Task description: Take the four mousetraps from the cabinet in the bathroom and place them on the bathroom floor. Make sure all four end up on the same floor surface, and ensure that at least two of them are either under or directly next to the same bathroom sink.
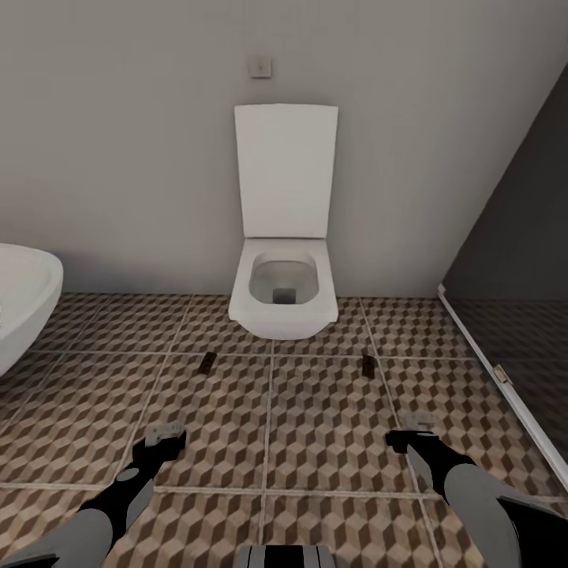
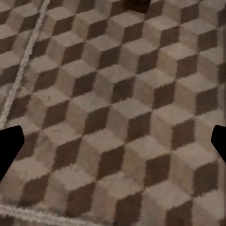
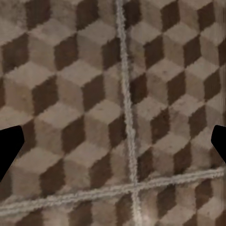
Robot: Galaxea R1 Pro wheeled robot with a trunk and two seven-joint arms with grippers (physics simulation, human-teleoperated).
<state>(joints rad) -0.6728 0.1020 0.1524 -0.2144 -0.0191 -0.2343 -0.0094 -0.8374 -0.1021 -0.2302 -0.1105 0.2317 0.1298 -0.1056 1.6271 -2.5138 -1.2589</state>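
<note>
We hold our left gripper (image 1: pixel 164 435) low over the bathroom floor (image 1: pixel 315 426), its fingers spread apart with nothing between them; in the left wrist view the two dark fingertips (image 2: pixel 9 148) sit at opposite edges with only cube-patterned tile between. Our right gripper (image 1: pixel 418 430) hangs at the same height on the other side, likewise parted and empty, and its wrist view looks down on a crossing of pale grout lines (image 3: pixel 134 186). Just ahead of the left gripper lies one mousetrap (image 1: pixel 208 362), a tiny flat dark-brown slab resting on the tile beside a grout line, its long axis running roughly away from us toward the wall with a slight lean. A dark shape at the edge of the left wrist view may be this same trap, though we cannot tell for sure. A second mousetrap (image 1: pixel 368 364) lies ahead of the right gripper, the same dark slab, also pointing lengthwise away from us. The two traps are well apart, one to each side of the white square toilet (image 1: pixel 282 296), whose lid stands upright against the wall and whose bowl shows a small dark drain. A rounded white fixture (image 1: pixel 24 304) shows at our far left, and a dark glass panel (image 1: pixel 513 300) stands at our right.
</note>
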